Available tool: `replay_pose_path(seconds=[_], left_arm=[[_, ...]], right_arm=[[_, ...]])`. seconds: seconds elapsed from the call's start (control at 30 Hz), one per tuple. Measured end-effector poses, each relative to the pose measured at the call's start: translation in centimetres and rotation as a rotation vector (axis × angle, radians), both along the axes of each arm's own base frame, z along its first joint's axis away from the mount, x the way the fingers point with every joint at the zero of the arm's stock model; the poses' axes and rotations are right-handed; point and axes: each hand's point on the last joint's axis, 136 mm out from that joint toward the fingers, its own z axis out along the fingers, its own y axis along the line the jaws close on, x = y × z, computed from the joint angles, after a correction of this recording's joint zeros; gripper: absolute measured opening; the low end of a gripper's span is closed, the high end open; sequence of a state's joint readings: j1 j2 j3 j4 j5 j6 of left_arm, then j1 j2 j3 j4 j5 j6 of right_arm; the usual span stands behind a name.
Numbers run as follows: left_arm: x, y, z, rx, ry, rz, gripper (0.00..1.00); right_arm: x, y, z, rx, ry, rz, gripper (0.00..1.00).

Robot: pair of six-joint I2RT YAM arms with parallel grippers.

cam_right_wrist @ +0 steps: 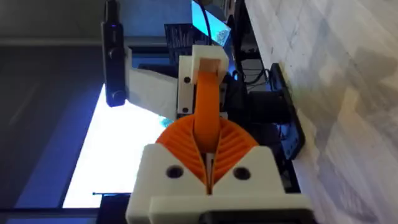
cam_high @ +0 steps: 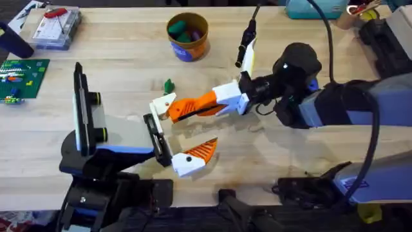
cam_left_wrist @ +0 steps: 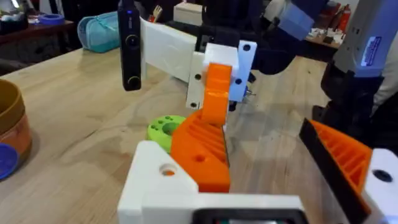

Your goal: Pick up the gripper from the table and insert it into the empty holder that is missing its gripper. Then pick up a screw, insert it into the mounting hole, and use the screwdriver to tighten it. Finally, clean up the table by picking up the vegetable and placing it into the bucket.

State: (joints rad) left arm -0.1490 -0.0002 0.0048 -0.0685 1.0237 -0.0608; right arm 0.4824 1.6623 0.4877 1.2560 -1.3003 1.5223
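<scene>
right hand (cam_high: 193,106) clamped on gripper (cam_right_wrist: 207,112) | left hand (cam_high: 177,158): fingers apart | beside holder (cam_high: 162,105)

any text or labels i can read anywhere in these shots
None can be read.
The clear plastic box at the table's far left corner carries a printed card, too small to read.
The green board near the left edge has coloured markings, too blurred to read.
</scene>
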Motion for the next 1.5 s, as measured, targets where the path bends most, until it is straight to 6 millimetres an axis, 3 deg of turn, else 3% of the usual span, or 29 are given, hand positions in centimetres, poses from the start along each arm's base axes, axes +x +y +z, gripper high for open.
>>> replay_pose_path(seconds=[0.27,0.67,1.5], left_arm=[[0.1,0.0,0.0,0.0,0.0,0.004,0.986],[0.4,0.2,0.0,0.001,-0.001,0.023,0.986],[0.5,0.2,0.0,0.002,-0.001,0.031,0.987]], right_arm=[[0.1,0.1,0.0,0.0,-0.001,-0.003,0.007],[1.4,2.2,-0.2,0.003,-0.007,0.025,0.007],[1.6,2.8,-0.2,0.003,-0.008,0.013,0.006]])
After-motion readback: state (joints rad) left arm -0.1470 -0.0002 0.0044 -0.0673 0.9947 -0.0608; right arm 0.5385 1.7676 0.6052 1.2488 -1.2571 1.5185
